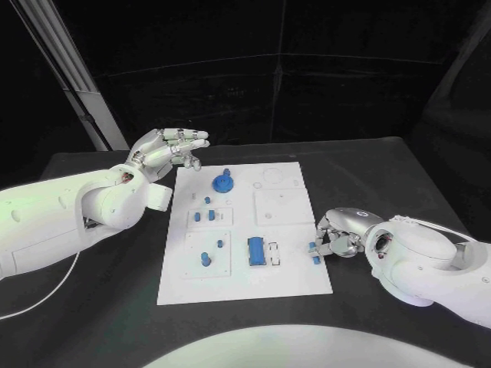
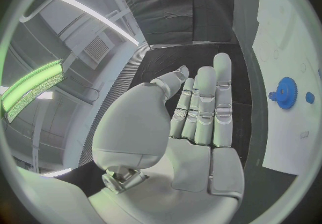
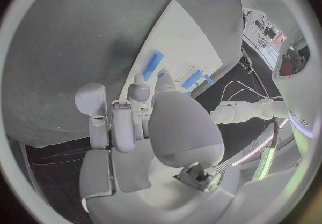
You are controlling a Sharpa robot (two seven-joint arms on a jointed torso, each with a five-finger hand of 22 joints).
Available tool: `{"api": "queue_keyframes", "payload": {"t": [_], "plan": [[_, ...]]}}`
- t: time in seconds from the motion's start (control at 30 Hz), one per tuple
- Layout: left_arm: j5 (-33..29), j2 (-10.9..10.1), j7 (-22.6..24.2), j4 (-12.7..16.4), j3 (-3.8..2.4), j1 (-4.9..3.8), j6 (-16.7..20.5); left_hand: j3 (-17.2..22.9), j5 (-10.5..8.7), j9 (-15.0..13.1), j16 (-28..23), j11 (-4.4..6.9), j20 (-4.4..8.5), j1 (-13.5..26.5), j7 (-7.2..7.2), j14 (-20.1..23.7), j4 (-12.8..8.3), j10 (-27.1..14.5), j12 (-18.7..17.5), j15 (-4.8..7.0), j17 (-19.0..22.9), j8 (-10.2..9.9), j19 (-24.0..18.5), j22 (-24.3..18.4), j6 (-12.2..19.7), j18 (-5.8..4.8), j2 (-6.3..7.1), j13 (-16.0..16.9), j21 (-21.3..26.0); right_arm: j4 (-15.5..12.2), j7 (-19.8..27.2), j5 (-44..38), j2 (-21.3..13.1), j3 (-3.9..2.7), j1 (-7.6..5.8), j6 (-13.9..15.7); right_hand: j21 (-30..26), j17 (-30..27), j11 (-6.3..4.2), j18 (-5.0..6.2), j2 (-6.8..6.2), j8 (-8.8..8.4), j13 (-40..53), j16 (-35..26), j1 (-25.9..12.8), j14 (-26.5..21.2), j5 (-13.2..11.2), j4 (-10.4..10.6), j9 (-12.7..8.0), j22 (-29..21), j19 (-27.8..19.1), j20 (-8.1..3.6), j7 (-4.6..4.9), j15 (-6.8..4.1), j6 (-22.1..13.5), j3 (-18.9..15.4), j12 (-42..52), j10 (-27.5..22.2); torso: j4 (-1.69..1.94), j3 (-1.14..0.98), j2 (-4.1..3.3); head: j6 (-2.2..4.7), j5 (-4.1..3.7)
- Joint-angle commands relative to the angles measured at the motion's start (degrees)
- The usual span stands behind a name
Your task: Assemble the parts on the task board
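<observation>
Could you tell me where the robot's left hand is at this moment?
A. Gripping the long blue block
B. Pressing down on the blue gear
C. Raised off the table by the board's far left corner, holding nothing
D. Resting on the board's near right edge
C: the left hand hangs by the far left corner of the task board with its fingers apart and nothing in them, clear of the blue gear.

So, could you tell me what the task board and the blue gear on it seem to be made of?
Task board: looks like matte white plastic or painted sheet, flat with shallow recesses. Blue gear: probably moulded or printed plastic, uniform blue, toothed rim in the left wrist view.
</observation>
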State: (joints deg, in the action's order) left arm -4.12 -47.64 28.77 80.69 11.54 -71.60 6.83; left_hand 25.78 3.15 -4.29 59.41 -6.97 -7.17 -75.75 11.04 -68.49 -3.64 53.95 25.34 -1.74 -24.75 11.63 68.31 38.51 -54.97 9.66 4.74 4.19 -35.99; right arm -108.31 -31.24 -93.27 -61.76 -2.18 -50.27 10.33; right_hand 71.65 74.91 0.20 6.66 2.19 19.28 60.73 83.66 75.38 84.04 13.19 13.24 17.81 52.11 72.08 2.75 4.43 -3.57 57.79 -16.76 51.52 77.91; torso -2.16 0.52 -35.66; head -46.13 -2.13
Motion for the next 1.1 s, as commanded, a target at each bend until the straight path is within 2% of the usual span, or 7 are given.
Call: {"api": "queue_keyframes", "payload": {"t": [0.03,0.33,0.6,0.73,0.8,0.93,1.1], "plan": [[-0.1,0.0,0.2,0.0,-0.03,-0.06,-0.7,-0.1,0.22,0.1,-0.1,0.06,-0.06,0.2,0.02,0.4,-0.3,-0.4,0.2,0.05,0.1,0.2,-0.5,-0.1,0.2,0.81,-0.41,-0.1,0.3,0.3,-0.2,-1.9,0.7,0.01,-0.02,-1.9,-0.4,1.9,-0.28,0.29,0.0,0.23,0.1,-0.4,1.4,3.4,0.0,-0.8,0.2,-0.1,0.0,-0.16,0.01,-0.26,0.4,0.1,0.3,0.2,0.01,-0.03,-0.03,-0.06,-0.02],[-0.1,0.0,0.1,0.0,-0.02,-0.06,-0.7,-0.1,0.22,0.1,-0.1,0.06,-0.06,0.2,0.02,0.4,-0.3,-0.4,0.2,0.05,0.1,0.2,-0.5,-0.1,0.2,0.81,-0.41,-0.1,0.3,1.7,-0.3,-4.5,2.3,0.02,0.16,-4.6,-0.6,1.8,-0.28,0.3,0.3,-0.01,0.4,-0.5,4.8,3.4,0.3,-2.7,0.7,-0.2,-0.1,-0.18,0.1,-0.27,0.1,0.8,0.4,0.1,-0.02,0.05,-0.02,-0.3,0.11],[-0.1,-0.2,0.0,0.0,-0.02,-0.07,-0.8,-0.1,0.22,0.1,-0.1,0.06,-0.06,0.2,0.02,0.4,-0.3,-0.4,0.2,0.05,0.1,0.2,-0.5,-0.1,0.2,0.81,-0.41,-0.1,0.3,2.5,-0.4,-9.1,3.9,0.01,1.88,-8.6,-0.8,1.5,-0.27,0.33,0.76,-0.55,0.2,-0.8,8.9,3.3,-1.9,-5.3,1.1,-0.4,-0.2,-0.21,0.2,-0.27,0.0,2.2,-0.3,-0.3,0.09,-0.01,-0.06,-0.41,0.28],[-0.1,-0.3,-0.1,0.1,-0.01,-0.07,-0.8,-0.1,0.22,0.1,0.0,0.05,-0.07,0.2,0.03,0.5,-0.4,-0.5,0.4,0.04,0.2,0.4,-0.5,-0.2,0.3,0.81,-0.49,-0.1,0.3,2.5,-0.5,-10.3,4.4,0.01,2.29,-10.0,-0.9,1.3,-0.25,0.35,0.95,-0.69,0.1,-0.9,9.2,3.3,-2.0,-5.5,1.1,-0.6,-0.3,-0.19,0.24,-0.26,-0.1,2.5,-0.5,-0.4,0.07,-0.01,-0.06,-0.41,0.34],[-0.1,-0.3,-0.1,0.1,-0.01,-0.07,-0.8,-0.1,0.22,0.1,0.0,0.05,-0.07,0.2,0.03,0.5,-0.4,-0.5,0.4,0.04,0.2,0.4,-0.5,-0.2,0.3,0.81,-0.49,-0.1,0.3,2.4,-0.5,-10.6,4.5,0.01,2.4,-10.2,-1.0,1.2,-0.2,0.36,1.34,-1.02,0.1,-1.0,9.3,3.3,-0.8,-5.6,1.0,-0.6,-0.4,-0.18,0.33,-0.21,-0.2,2.8,-0.6,-0.5,0.01,0.01,-0.06,-0.33,0.4],[-0.1,-0.4,-0.1,0.1,-0.01,-0.07,-0.8,-0.1,0.22,0.1,0.0,0.05,-0.07,0.2,0.03,0.5,-0.4,-0.5,0.4,0.04,0.2,0.4,-0.5,-0.2,0.3,0.81,-0.49,-0.1,0.3,2.0,-0.7,-10.9,4.6,0.0,2.52,-8.9,-1.0,1.4,-0.31,0.34,2.03,-1.73,0.1,-0.9,9.6,3.3,4.7,-5.4,0.8,-0.4,-0.2,-0.2,0.24,-0.29,0.1,3.6,-0.8,-0.5,-0.05,-0.03,-0.05,-0.29,0.5],[-0.1,-0.4,-0.1,0.1,-0.01,-0.06,-0.8,-0.1,0.22,0.1,0.0,0.05,-0.07,0.2,0.03,0.5,-0.4,-0.5,0.4,0.04,0.2,0.4,-0.5,-0.2,0.3,0.81,-0.49,-0.1,0.3,1.1,-1.0,-9.1,4.3,-0.01,2.56,-5.9,-0.7,1.8,-0.52,0.28,3.68,-2.3,0.2,-0.8,10.7,3.4,5.9,-5.3,0.5,0.0,0.1,-0.35,-0.03,-0.48,0.2,5.7,-0.8,-0.5,-0.03,-0.08,0.02,-0.35,0.53]]}}
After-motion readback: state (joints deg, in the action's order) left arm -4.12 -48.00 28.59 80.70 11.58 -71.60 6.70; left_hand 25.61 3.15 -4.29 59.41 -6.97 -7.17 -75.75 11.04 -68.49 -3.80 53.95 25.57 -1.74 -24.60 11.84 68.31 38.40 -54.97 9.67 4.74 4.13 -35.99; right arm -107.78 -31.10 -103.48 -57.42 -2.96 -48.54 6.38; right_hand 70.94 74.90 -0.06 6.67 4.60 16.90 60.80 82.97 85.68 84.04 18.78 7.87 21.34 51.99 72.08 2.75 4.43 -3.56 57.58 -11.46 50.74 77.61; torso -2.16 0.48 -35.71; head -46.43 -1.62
